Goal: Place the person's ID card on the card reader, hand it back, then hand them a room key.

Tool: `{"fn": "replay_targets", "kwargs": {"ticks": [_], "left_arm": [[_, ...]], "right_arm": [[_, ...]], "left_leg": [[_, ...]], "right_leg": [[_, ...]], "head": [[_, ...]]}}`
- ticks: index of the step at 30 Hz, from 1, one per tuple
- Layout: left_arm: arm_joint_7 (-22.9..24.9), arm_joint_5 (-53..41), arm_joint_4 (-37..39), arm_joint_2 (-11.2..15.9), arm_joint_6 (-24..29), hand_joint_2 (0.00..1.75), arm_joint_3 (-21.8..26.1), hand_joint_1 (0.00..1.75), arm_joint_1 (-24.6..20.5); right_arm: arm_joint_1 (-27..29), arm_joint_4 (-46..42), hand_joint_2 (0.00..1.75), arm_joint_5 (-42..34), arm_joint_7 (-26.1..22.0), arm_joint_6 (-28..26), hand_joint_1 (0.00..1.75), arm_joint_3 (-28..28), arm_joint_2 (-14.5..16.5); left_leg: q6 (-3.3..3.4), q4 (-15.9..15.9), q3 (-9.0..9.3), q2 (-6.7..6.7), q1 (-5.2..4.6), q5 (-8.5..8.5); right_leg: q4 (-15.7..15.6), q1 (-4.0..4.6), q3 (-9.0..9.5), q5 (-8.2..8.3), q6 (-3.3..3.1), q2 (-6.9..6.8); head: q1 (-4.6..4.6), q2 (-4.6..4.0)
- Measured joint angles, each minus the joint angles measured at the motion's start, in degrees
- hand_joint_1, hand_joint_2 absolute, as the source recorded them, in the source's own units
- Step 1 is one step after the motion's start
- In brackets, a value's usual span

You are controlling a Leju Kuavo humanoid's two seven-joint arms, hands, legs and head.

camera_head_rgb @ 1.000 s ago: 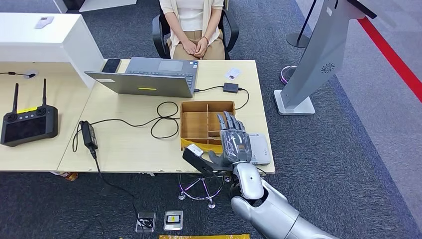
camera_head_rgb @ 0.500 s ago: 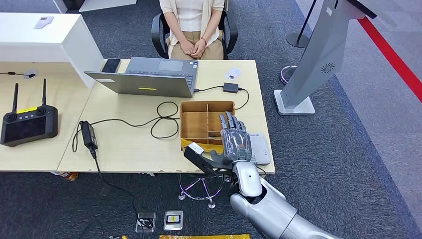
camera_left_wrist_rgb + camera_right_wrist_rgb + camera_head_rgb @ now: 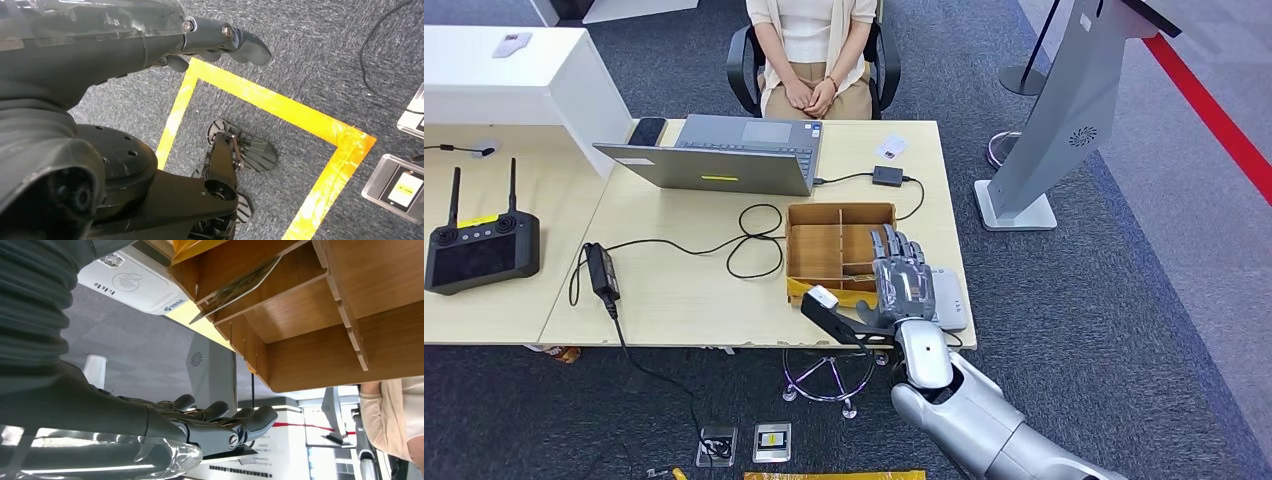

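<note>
A small white ID card (image 3: 891, 148) lies at the table's far right corner, in front of the seated person (image 3: 814, 50). The white card reader (image 3: 950, 297) sits at the near right edge, beside a wooden compartment box (image 3: 834, 240). My right hand (image 3: 902, 285) hovers flat between box and reader, fingers spread and holding nothing. In the right wrist view the box (image 3: 310, 315) is close above the fingers (image 3: 235, 427), a card (image 3: 235, 287) leans in one compartment, and the reader (image 3: 130, 282) lies beside it. My left hand (image 3: 150, 45) hangs over the floor with nothing in it.
An open laptop (image 3: 724, 155), a black adapter (image 3: 887, 176) and looping cables (image 3: 754, 240) cover the middle of the table (image 3: 684, 300). A power brick (image 3: 602, 268), a phone (image 3: 647, 131) and a black remote controller (image 3: 479, 250) lie further left. A grey kiosk stand (image 3: 1064, 110) rises on the right.
My right hand has slid a little to the right, toward the card reader, still flat with nothing in it. Nothing on the table has moved.
</note>
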Motion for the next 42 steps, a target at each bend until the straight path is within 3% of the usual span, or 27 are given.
{"fn": "replay_targets", "kwargs": {"ticks": [31,33,35,37,42], "left_arm": [[0.1,-0.7,0.0,-0.3,0.1,0.00,-1.0,0.00,-0.5],[0.1,-0.7,0.0,-0.3,0.1,0.00,-1.0,0.00,-0.5],[0.1,-0.8,0.0,-0.3,0.1,0.00,-1.0,0.00,-0.5],[0.1,-1.0,0.0,-0.3,0.1,0.00,-1.0,0.00,-0.5],[0.1,-1.2,0.0,-0.5,0.1,0.00,-1.0,0.00,-0.6]], "right_arm": [[-1.5,4.4,1.75,-1.1,-2.0,1.8,0.02,0.0,0.5],[-1.5,4.6,1.75,-1.2,-2.0,1.8,0.20,0.0,0.6],[-1.6,4.9,1.75,-1.2,-2.0,2.0,1.04,0.0,0.6],[-1.6,5.2,1.75,-1.3,-2.1,2.3,1.73,0.0,0.7],[-1.6,5.7,1.75,-1.4,-2.1,3.4,1.75,0.0,0.7]], "left_leg": [[0.00,0.0,0.00,0.00,0.00,0.00],[0.00,0.0,0.00,0.00,0.00,0.00],[0.00,0.0,0.00,0.00,0.00,0.00],[0.00,0.0,0.00,0.00,0.00,0.00],[0.00,0.0,0.00,0.00,0.00,0.00]], "right_leg": [[0.0,0.00,0.01,0.00,0.00,0.00],[0.0,0.00,0.01,0.00,0.00,0.00],[0.0,0.00,0.01,0.00,0.00,0.00],[0.0,0.00,0.01,0.00,0.00,0.00],[0.0,0.00,0.01,0.00,0.00,0.00]], "head": [[0.00,0.00],[0.00,0.00],[0.00,0.00],[0.00,0.00],[0.00,0.00]]}}
